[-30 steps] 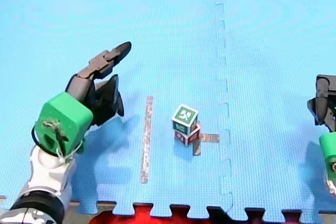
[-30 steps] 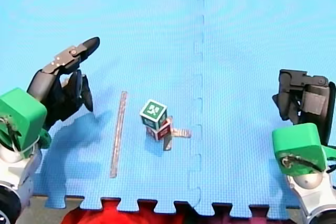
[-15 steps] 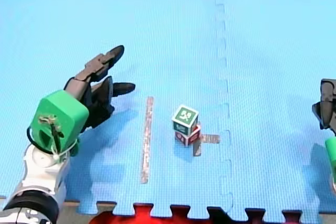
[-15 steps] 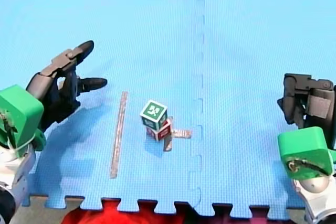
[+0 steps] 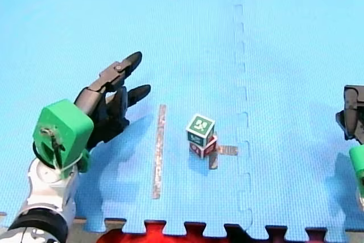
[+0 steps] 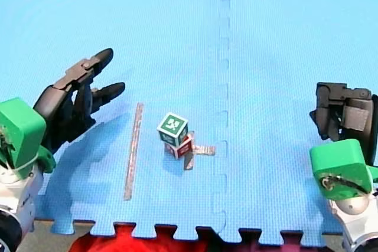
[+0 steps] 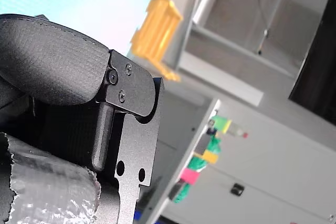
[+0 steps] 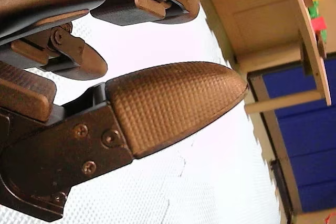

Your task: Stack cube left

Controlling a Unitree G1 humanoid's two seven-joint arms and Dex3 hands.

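No words or numbers for you to read here. The small green cube (image 5: 200, 128) carries a white pictogram on top.

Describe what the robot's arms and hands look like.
Both hands are black, built of jointed plates: the left hand over the blue foam mat's left side, the right hand, with a grey panel, at its right edge. Each wrist carries a bright green block with a thin cord across it. The forearms below are rounded white shells.
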